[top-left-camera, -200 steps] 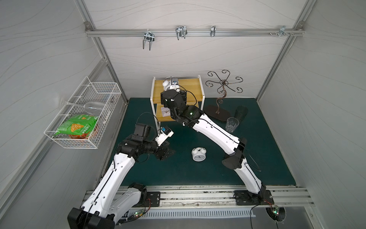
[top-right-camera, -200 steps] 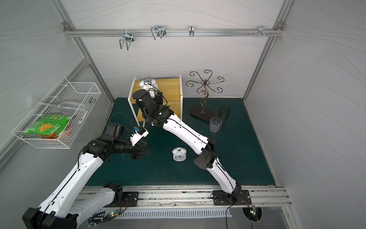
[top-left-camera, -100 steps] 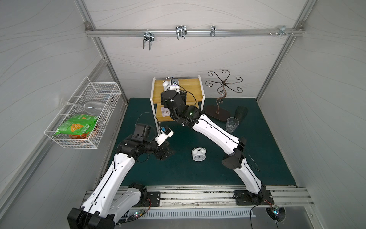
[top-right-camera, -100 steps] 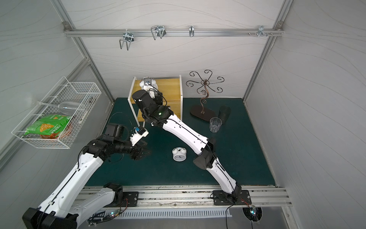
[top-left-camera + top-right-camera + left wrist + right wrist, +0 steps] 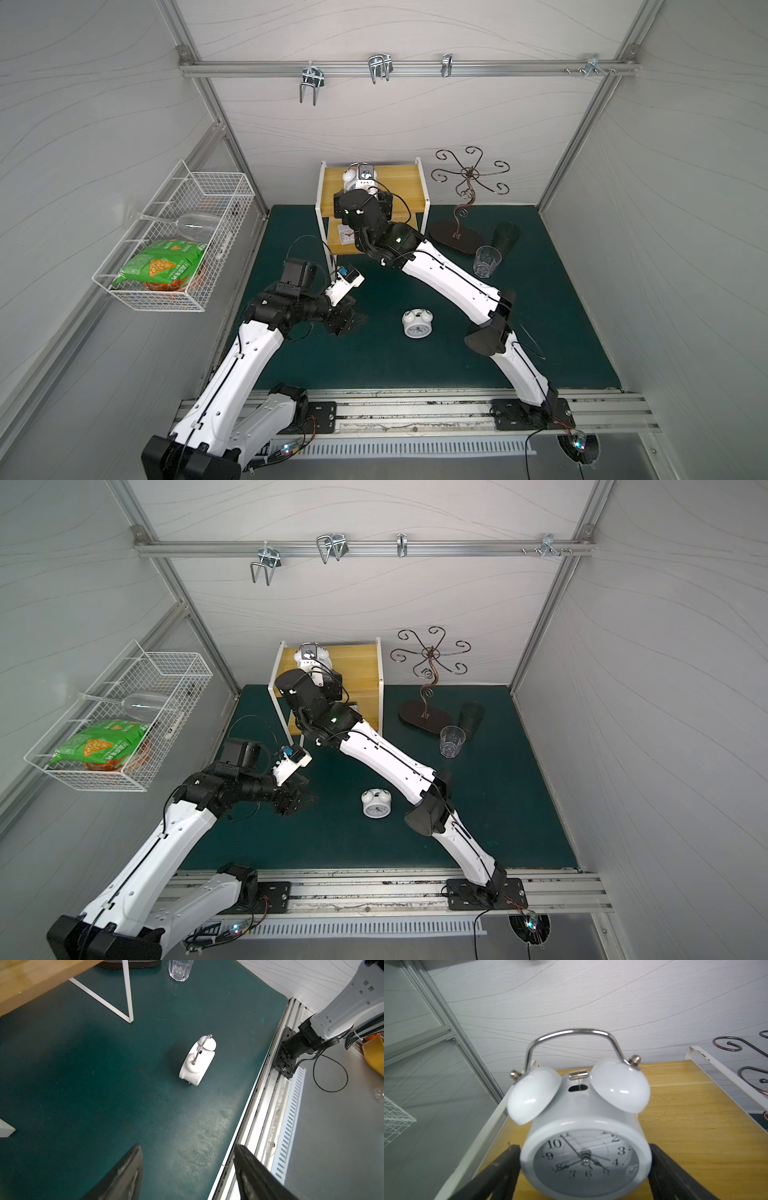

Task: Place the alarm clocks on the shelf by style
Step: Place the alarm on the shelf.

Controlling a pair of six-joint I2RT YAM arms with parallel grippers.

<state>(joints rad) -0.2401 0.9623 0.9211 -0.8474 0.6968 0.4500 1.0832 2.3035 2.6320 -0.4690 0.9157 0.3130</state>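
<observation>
As the right gripper [image 5: 584,1147] stands with its fingers spread on either side of a round twin-bell clock [image 5: 585,1136], apparently just clear of it, that clock sits upright near one end of the top board of the shelf [image 5: 399,174]. Placing it looks done. The next move calls for the right arm to back straight out without clipping the bells.

A second round clock [image 5: 417,323] waits on the green mat [image 5: 540,332], and a square clock [image 5: 345,235] is on the lower board. The left gripper [image 5: 187,1147] hangs wide open and empty above the mat, near that second clock.

Against a second ago, both arms have barely shifted. Only the right jaws have changed, widening off the clock.
</observation>
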